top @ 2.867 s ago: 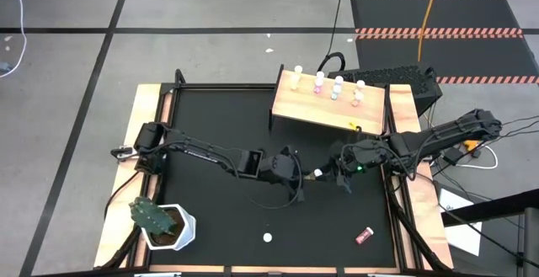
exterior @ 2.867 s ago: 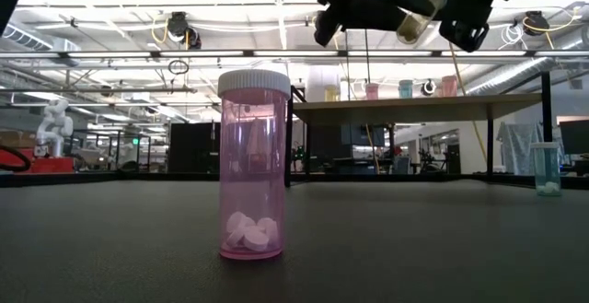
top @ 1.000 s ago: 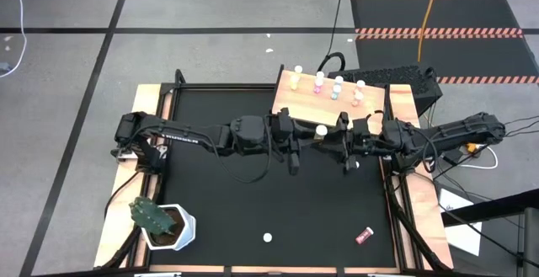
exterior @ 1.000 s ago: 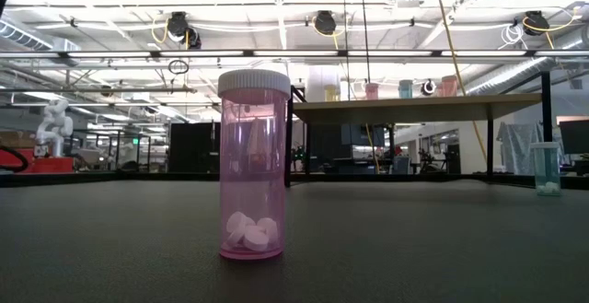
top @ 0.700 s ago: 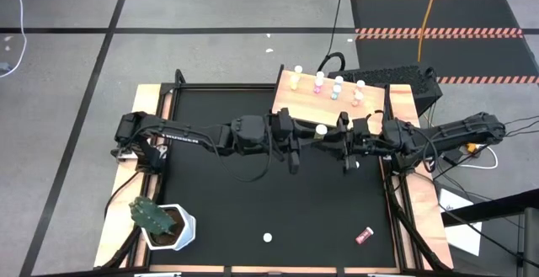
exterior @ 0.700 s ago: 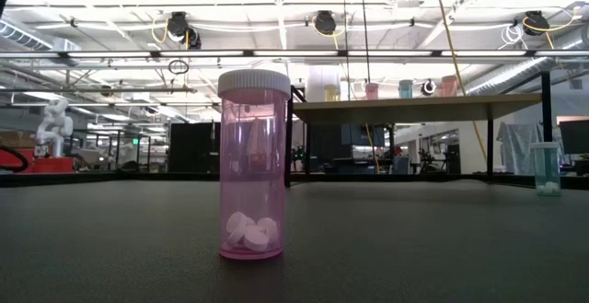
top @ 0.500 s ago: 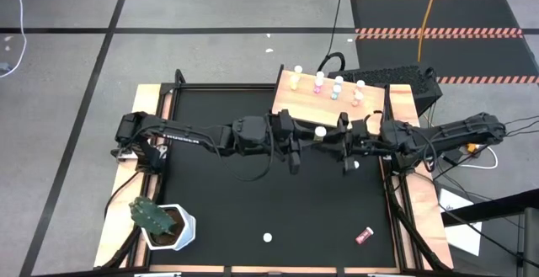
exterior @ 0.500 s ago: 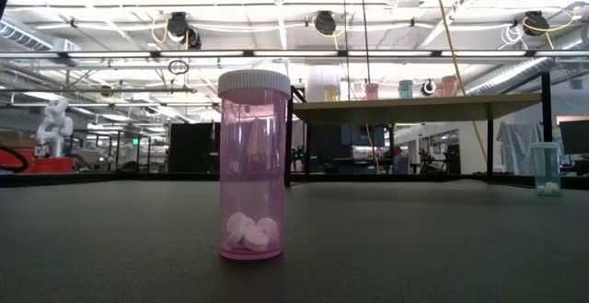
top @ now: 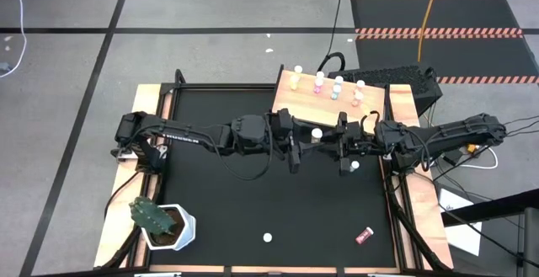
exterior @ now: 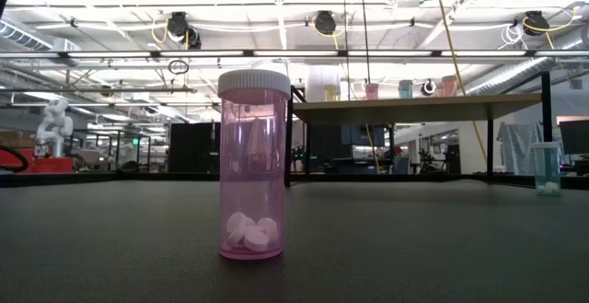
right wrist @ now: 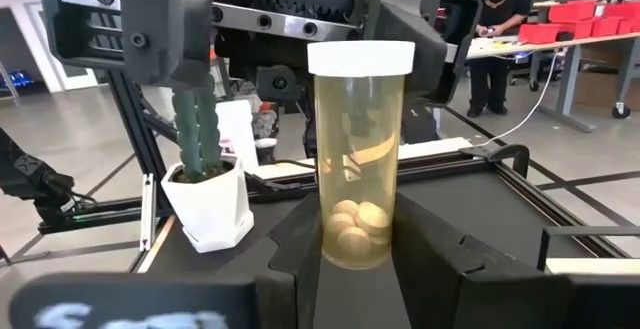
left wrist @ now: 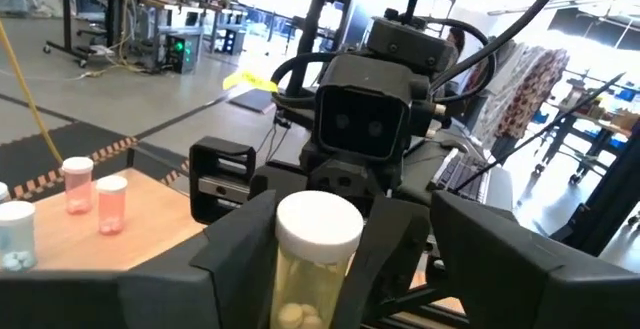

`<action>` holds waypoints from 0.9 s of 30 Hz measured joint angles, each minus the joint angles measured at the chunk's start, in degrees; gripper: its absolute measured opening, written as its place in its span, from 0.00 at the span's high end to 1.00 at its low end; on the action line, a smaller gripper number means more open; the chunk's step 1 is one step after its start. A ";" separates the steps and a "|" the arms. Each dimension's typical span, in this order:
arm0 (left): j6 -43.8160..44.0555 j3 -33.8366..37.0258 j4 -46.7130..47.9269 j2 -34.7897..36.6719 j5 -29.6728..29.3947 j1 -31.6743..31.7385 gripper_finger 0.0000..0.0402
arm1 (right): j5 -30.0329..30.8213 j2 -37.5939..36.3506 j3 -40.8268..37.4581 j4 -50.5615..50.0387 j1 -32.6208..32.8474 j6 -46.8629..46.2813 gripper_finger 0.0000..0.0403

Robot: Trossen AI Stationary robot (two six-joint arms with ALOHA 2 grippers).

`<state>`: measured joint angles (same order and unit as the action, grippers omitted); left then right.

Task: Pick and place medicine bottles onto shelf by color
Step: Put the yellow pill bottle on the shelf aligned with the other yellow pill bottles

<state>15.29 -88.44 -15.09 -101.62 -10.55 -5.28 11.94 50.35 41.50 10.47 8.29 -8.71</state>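
A yellow medicine bottle [top: 317,132] with a white cap stands upright in the air just off the near edge of the wooden shelf [top: 296,107]. My right gripper [top: 331,139] comes from the right and is shut on it [right wrist: 360,169]. My left gripper [top: 303,136] faces it from the left and is open. Its fingers stand on either side of the bottle's capped top [left wrist: 318,219] without plainly touching. Several bottles [top: 338,86] stand on the shelf. A pink bottle [exterior: 251,165] stands on the table near the near edge. My right gripper pinches the yellow bottle's lower body [right wrist: 345,234] between its two fingers [right wrist: 300,254]. The fingers come level from the table's right. The bottle is upright and lifted clear of the table, with its cap above the fingers.
A cactus in a white pot [top: 160,222] stands at the near left corner. A red bottle [top: 364,236] lies near the near right corner. A teal bottle [exterior: 546,168] stands on the table's right part. The two grippers face each other closely.
My right gripper has moved up and toward the shelf, carrying the yellow bottle closer in between my left gripper's fingers. The left arm has moved up.
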 joint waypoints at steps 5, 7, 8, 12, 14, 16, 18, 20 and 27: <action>-1.28 -0.02 0.06 0.00 -0.06 0.00 0.44 | -0.07 0.00 -0.02 0.21 0.00 0.04 0.76; -1.49 -0.02 0.15 0.00 -0.23 0.04 0.50 | -0.18 0.00 -0.02 0.25 0.02 0.09 0.76; -1.54 -0.02 0.21 0.00 -0.27 0.09 0.53 | -0.20 -0.02 -0.02 0.25 0.02 0.11 0.76; -1.68 -0.02 0.33 0.02 -0.46 0.22 0.67 | -0.25 -0.02 -0.02 0.38 0.02 0.17 0.75; -2.07 -0.02 0.35 0.02 -0.46 0.24 0.71 | -0.24 -0.02 -0.02 0.38 0.02 0.21 0.75; -2.58 -0.04 0.35 0.02 -0.42 0.24 0.73 | -0.25 -0.02 -0.02 0.33 0.02 0.24 0.75; -2.91 -0.04 0.40 0.02 -0.19 0.34 0.73 | -0.24 -0.02 -0.02 0.02 0.02 0.44 0.73; -3.09 -0.04 0.50 0.02 0.04 0.60 0.69 | 0.05 -0.04 -0.02 -0.55 0.02 0.60 0.70; -6.63 -0.07 0.25 0.07 -2.29 2.21 0.65 | 10.87 -1.09 -0.09 -6.28 -0.52 1.17 0.54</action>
<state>8.66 -88.51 -14.84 -101.56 -12.83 -3.07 22.81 49.26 41.41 4.19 7.77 -7.54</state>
